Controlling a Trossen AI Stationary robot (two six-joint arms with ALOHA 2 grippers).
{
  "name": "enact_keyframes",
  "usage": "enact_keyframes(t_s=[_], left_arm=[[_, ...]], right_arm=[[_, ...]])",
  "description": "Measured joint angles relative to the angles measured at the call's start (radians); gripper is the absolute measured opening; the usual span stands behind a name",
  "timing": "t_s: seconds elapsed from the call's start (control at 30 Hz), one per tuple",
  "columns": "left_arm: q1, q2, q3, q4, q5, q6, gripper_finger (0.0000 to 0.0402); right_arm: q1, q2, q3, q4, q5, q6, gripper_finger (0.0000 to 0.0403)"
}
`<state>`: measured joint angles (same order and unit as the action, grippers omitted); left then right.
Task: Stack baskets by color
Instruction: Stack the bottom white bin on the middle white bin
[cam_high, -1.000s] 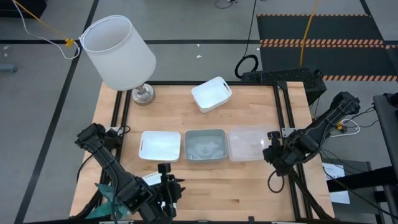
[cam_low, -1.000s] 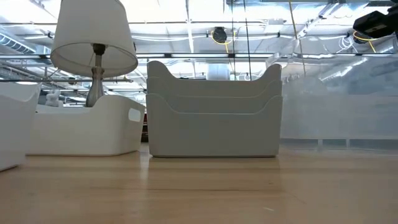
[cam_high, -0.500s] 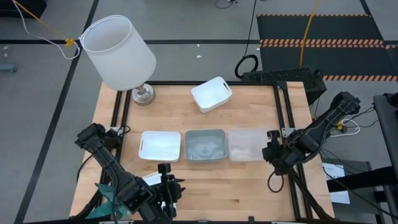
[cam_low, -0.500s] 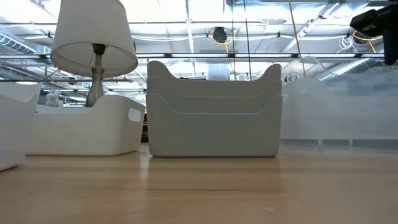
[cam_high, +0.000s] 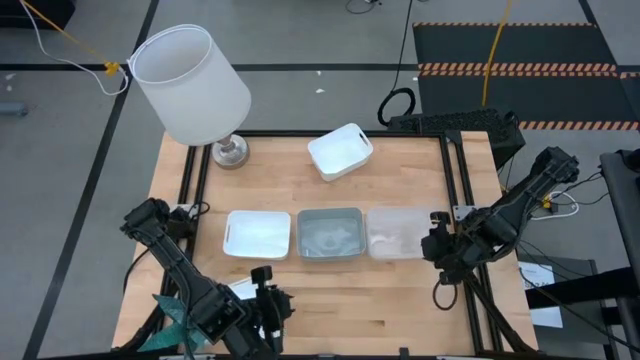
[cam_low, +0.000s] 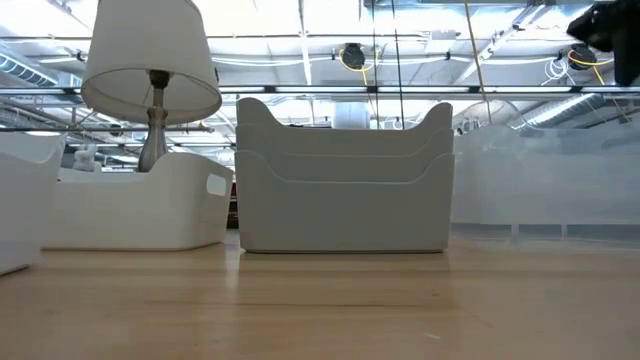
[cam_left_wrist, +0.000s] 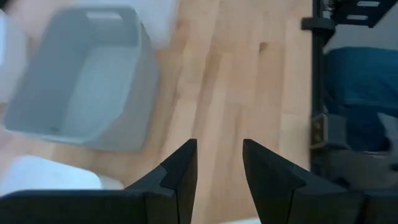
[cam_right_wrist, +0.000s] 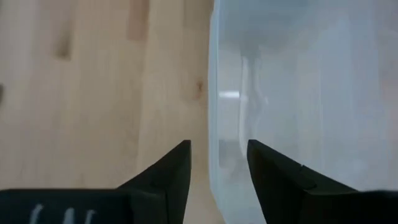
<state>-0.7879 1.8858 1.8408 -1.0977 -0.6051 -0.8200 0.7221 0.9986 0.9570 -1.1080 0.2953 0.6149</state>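
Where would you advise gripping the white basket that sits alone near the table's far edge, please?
I would take the lone white basket by one of its thin upright walls, coming straight down with one finger inside and one outside. It sits open side up, tilted out of line with the table edges, so the gripper should turn to match. It stands apart from the lamp, leaving room all around.

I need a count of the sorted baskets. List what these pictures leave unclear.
- High view: how many baskets sit nested in the white stack, grey stack and clear stack; seen from straight above, the layers hide one another.
- Low view: the clear stack is a see-through haze with no readable edges.
- Left wrist view: the grey stack is blurred.
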Motion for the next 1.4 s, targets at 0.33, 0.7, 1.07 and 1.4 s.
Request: enact_keyframes(t_s=[0.33, 0.7, 1.07, 1.4], left_arm=[[-0.033, 0.02, 0.001, 0.012, 0.222, -0.202, 0.0131], [-0.095, 0.095, 0.001, 0.055, 0.294, -0.394, 0.0139], [-0.112, 0.209, 0.001, 0.102, 0.302, -0.361, 0.0223], [-0.103, 0.26, 0.001, 0.074, 0.324, -0.418, 0.0193]], right_arm=[[0.028, -0.035, 0.107, 0.04, 0.103, 0.0, 0.0153], [0.042, -0.039, 0.107, 0.121, 0.124, -0.112, 0.0153], [0.042, -0.068, 0.107, 0.231, 0.125, -0.22, 0.0153], [0.042, -0.069, 0.107, 0.275, 0.125, -0.245, 0.0153]])
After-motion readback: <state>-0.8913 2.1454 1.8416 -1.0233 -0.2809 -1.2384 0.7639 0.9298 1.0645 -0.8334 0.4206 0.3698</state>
